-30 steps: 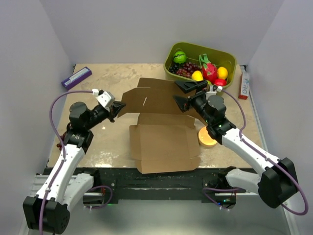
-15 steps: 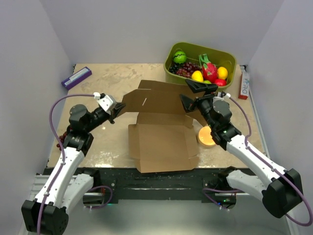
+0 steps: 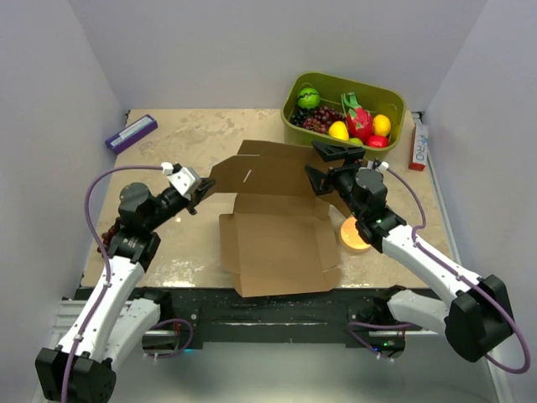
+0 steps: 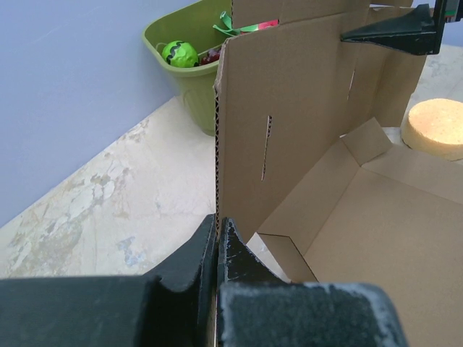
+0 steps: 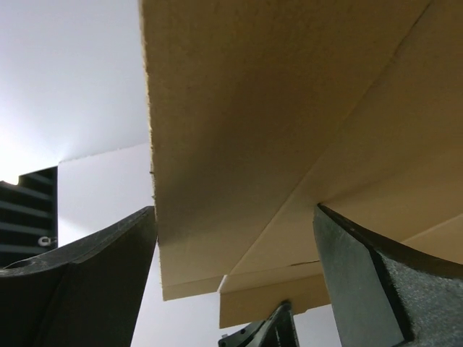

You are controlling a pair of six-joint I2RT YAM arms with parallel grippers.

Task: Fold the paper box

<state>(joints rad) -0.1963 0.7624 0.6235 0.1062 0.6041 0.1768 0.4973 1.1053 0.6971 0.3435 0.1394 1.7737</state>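
The paper box (image 3: 281, 243), plain brown cardboard, lies open in the middle of the table, its base flat and its back lid panel (image 3: 264, 172) raised upright. My left gripper (image 3: 201, 186) is shut on the left edge of that raised panel; in the left wrist view its fingers (image 4: 217, 249) pinch the cardboard edge (image 4: 289, 123). My right gripper (image 3: 323, 164) is open at the panel's right end, one finger on each side of it. In the right wrist view the cardboard (image 5: 289, 130) fills the space between the spread fingers (image 5: 87, 282).
An olive-green bin (image 3: 344, 107) of fruit stands at the back right, close behind the right gripper. A round yellow sponge (image 3: 356, 235) lies right of the box. A purple flat box (image 3: 131, 133) lies at the back left, a red-and-white one (image 3: 418, 143) at the far right.
The raised panel stands about where it was. My left gripper stayed in place; my right gripper shifted around the panel's right end.
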